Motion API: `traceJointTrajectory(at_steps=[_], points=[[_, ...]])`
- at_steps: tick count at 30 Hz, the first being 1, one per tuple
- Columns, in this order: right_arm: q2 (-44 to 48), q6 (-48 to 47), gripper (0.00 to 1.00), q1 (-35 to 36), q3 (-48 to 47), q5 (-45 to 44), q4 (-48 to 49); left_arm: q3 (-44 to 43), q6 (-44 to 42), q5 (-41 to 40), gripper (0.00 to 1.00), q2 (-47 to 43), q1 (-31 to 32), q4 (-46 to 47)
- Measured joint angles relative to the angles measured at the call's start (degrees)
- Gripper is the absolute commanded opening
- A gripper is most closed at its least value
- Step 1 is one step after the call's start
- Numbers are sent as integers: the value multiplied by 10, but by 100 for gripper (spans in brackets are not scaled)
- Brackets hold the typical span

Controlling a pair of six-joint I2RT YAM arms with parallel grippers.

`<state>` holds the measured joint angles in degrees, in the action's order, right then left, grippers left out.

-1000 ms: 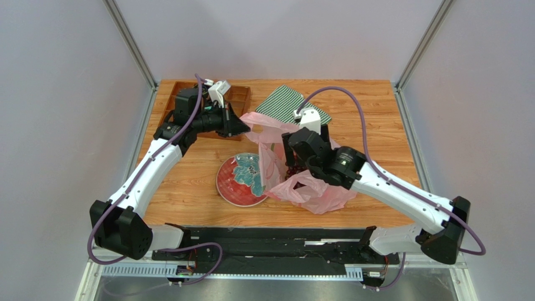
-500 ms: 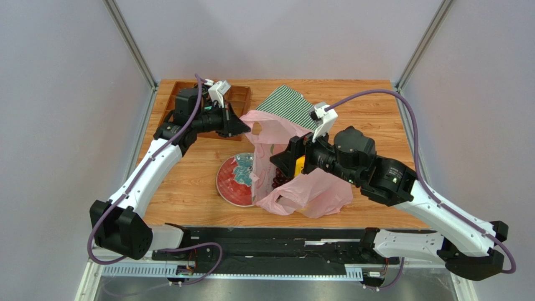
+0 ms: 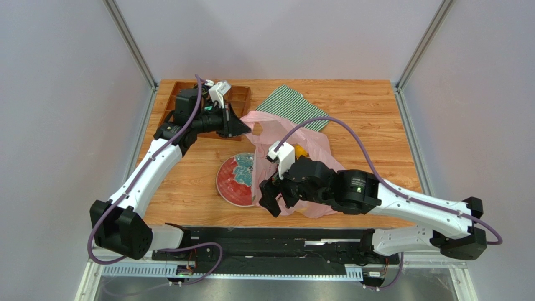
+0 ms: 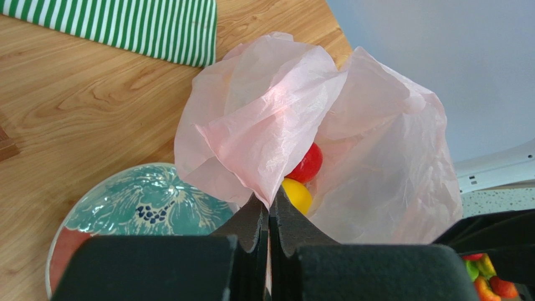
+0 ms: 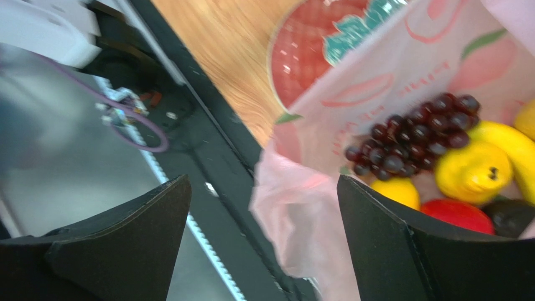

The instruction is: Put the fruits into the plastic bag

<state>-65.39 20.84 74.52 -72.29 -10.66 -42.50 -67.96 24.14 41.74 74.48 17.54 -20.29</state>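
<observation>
Fruits (image 5: pixel 464 172) heaped inside crinkly translucent pink plastic bag (image 4: pixel 377 157), rim pinched by left jaws; right jaws spread

The whole surface (image 3: pixel 377 119) is seen from above, behind the arm bases. From the left wrist, the plastic bag (image 4: pixel 377 144) is viewed closely; from the right wrist, it is looked into at close range. Bag and plate (image 3: pixel 230 188) are shared by all views.
</observation>
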Motion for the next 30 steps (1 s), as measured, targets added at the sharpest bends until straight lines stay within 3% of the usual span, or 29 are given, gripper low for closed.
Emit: traceJointTrajectory(at_steps=[6,9,10,12,13,14,15,22,25,30], points=[[-35,-36,89,8,-1,-58,-61,0,0,0,0,0,0,0],[-40,-52,73,9,-1,-85,-79,0,0,0,0,0,0,0],[-41,-58,61,9,-1,-90,-83,0,0,0,0,0,0,0],[-46,-67,49,8,-1,-101,-87,0,0,0,0,0,0,0],[-49,-71,22,9,-1,-103,-90,0,0,0,0,0,0,0],[-52,-74,5,9,-1,-104,-91,0,0,0,0,0,0,0],[-54,-80,0,9,0,-106,-91,0,-1,-1,0,0,1,0],[-50,-107,0,-12,-16,-183,-96,-19,22,-21,0,16,27,1],[-38,-152,0,-54,-60,-249,-86,-88,40,-40,0,45,59,-7],[10,-256,0,-113,-143,-345,-14,-272,68,-63,0,105,108,-9]])
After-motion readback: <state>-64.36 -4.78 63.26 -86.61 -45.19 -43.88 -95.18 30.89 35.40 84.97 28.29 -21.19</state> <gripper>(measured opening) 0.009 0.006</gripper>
